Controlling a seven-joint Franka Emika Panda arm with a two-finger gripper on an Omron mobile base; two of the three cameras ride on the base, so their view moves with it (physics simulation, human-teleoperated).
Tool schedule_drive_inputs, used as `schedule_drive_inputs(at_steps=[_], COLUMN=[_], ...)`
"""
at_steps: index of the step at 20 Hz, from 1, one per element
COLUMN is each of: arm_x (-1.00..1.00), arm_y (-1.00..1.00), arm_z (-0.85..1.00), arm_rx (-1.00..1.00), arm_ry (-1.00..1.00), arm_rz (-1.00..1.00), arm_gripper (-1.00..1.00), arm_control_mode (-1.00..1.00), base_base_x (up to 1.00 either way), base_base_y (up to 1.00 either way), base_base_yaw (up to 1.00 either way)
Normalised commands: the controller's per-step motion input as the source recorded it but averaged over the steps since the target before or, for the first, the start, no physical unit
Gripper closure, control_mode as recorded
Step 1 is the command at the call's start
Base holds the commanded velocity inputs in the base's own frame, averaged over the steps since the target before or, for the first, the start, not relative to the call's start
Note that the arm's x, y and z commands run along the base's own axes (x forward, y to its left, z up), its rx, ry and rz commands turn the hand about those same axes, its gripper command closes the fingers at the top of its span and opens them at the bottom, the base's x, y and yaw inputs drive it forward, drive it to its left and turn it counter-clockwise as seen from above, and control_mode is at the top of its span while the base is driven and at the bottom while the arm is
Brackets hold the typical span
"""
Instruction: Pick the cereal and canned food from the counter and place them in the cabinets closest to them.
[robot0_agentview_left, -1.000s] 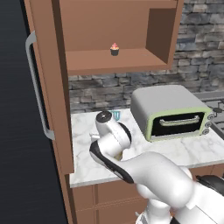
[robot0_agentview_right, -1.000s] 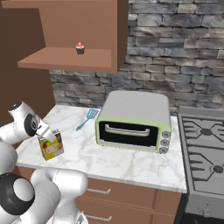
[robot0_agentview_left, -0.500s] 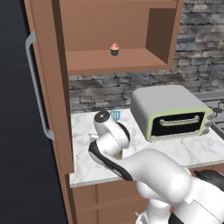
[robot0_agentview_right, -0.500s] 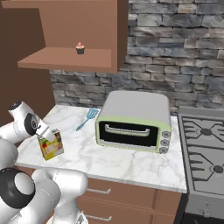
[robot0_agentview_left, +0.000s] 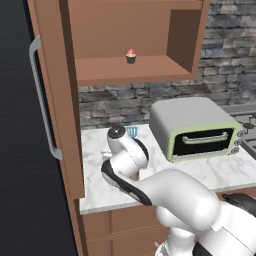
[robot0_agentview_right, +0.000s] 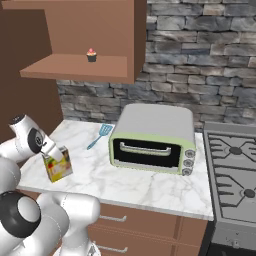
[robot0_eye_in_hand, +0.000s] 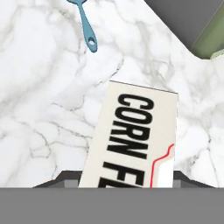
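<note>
The cereal (robot0_agentview_right: 58, 167), a small yellow box, stands upright on the white marble counter (robot0_agentview_right: 125, 185) near its left front corner. My gripper (robot0_agentview_right: 52, 152) comes down on it from above. In the hand view the box top (robot0_eye_in_hand: 135, 135), printed "CORN FL", lies between my gripper (robot0_eye_in_hand: 127, 177) tips, and each dark fingertip (robot0_eye_in_hand: 70, 176) rests against a side of the box. The open brown cabinet (robot0_agentview_right: 75, 67) hangs above, with its door (robot0_agentview_left: 55, 100) swung out to the left. The canned food is out of view.
A cupcake (robot0_agentview_right: 91, 54) sits on the cabinet shelf. A blue spatula (robot0_agentview_right: 99, 136) lies behind the box, and a green toaster oven (robot0_agentview_right: 152, 137) stands to its right. The stovetop (robot0_agentview_right: 232, 170) is at the far right. The door's grey bar handle (robot0_agentview_left: 42, 100) juts out.
The jaws have closed in from wide open onto the sides of the cereal box. The arm and the box have barely moved.
</note>
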Motion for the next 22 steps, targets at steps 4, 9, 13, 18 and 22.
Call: schedule_drive_inputs(at_steps=[4, 9, 13, 18, 22], arm_x=[0.0, 0.0, -0.09, -0.22, -0.37], arm_y=[0.0, -0.04, -0.08, -0.1, -0.11], arm_z=[0.39, 0.53, 0.59, 0.59, 0.59], arm_rx=[0.01, 0.01, 0.01, 0.0, 0.0], arm_ry=[0.02, 0.08, 0.07, 0.05, 0.0], arm_rz=[0.0, 0.0, 0.0, 0.0, 0.0], arm_gripper=[1.0, 1.0, 1.0, 1.0, 1.0], arm_control_mode=[-1.0, -1.0, -1.0, -1.0, -1.0], base_base_x=[0.0, 0.0, 0.0, 0.0, 0.0], base_base_y=[0.0, 0.0, 0.0, 0.0, 0.0], base_base_yaw=[0.0, 0.0, 0.0, 0.0, 0.0])
